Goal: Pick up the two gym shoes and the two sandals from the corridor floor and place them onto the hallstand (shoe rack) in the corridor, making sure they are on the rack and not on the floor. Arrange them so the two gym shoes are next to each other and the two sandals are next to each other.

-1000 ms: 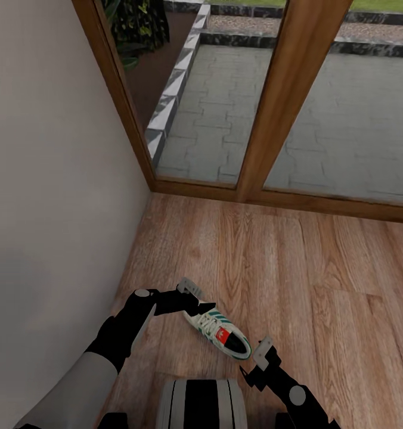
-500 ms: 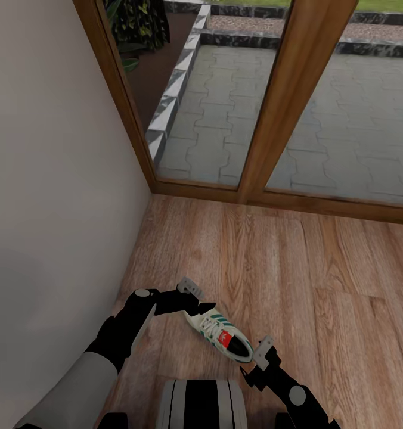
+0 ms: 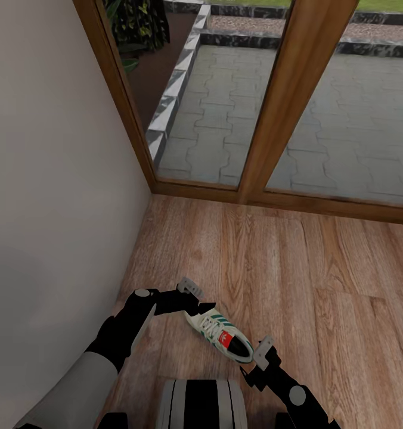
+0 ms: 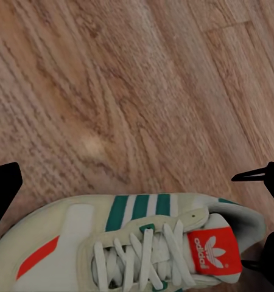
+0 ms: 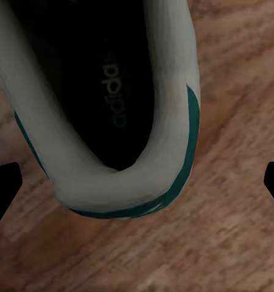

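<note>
One gym shoe (image 3: 219,336) lay on the corridor floor (image 3: 297,268) between the left gripper (image 3: 192,301) and right gripper (image 3: 258,360); both stood wide open, empty; a lopsided pinch could twist it free.

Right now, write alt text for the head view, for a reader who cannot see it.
A white gym shoe with green stripes lies on the wood floor, between the left gripper at its toe and the right gripper at its heel. Beyond stand a plain wall and wood-framed glass doors onto paving.
</note>
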